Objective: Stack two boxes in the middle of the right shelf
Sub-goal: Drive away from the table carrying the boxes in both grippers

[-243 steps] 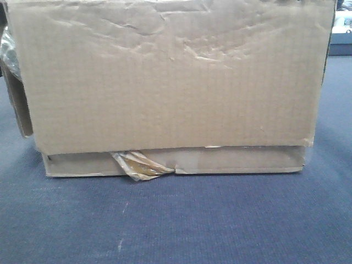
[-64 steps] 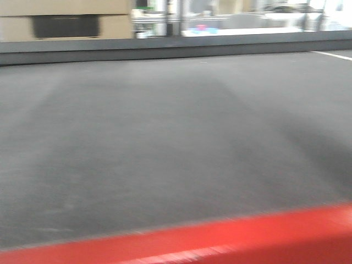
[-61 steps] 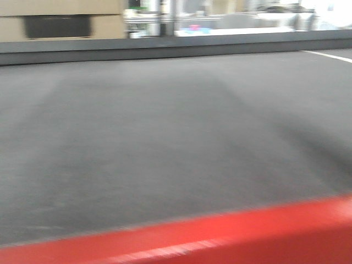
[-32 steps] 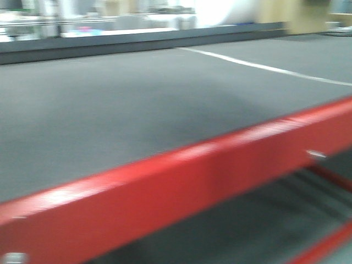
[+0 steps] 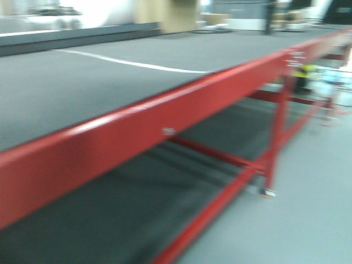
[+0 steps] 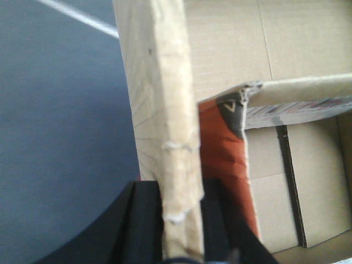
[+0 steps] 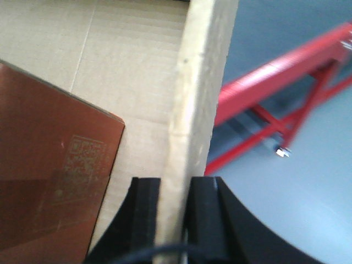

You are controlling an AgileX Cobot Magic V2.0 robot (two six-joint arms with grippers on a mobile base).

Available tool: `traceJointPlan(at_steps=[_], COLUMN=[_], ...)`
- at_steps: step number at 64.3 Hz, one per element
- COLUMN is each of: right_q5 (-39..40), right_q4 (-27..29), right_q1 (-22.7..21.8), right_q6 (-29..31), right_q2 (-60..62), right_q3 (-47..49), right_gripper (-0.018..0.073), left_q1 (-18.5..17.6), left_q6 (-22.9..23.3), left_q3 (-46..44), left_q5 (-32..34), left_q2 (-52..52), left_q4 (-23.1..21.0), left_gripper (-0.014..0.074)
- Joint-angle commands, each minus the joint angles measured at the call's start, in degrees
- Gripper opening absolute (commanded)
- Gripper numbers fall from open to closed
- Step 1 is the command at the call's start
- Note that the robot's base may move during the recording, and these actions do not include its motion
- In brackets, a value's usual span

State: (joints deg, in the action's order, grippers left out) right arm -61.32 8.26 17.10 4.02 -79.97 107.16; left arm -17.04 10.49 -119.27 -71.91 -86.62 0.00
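1. Since half a second ago your front view has swung right. The red-framed table point(image 5: 165, 118) now shows its legs and the floor point(image 5: 308, 214).
2. Your left gripper point(image 6: 180, 220) is clamped on one upright wall of the open cardboard box point(image 6: 159, 99).
3. Your right gripper point(image 7: 175, 203) pinches another wall.
4. A red printed item point(image 6: 220, 148) lies inside.
5. The box is held up, with grey tabletop to its left and floor to its right.
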Motion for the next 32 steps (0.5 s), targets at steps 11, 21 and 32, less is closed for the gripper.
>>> traceJointPlan(at_steps=[11, 21, 32], right_q5=[2.7, 2.7, 2.7], right_q4=[-0.8, -0.8, -0.8], right_q1=[-0.4, -0.4, -0.4], right_q6=[0.4, 0.4, 0.4], right_q2=[0.4, 0.4, 0.4], right_q3=[0.5, 0.5, 0.5], right_gripper=[-0.0153, -0.0153, -0.0153], left_q1=[-0.3, -0.3, -0.3], left_q6=[0.2, 0.2, 0.2], left_q3=[-0.7, -0.7, -0.7], left_q5=[2.9, 2.9, 2.9], left_q2=[0.6, 0.6, 0.6], left_q4=[-1.9, -1.9, -1.9], left_gripper=[-0.0111, -0.0111, -0.0111])
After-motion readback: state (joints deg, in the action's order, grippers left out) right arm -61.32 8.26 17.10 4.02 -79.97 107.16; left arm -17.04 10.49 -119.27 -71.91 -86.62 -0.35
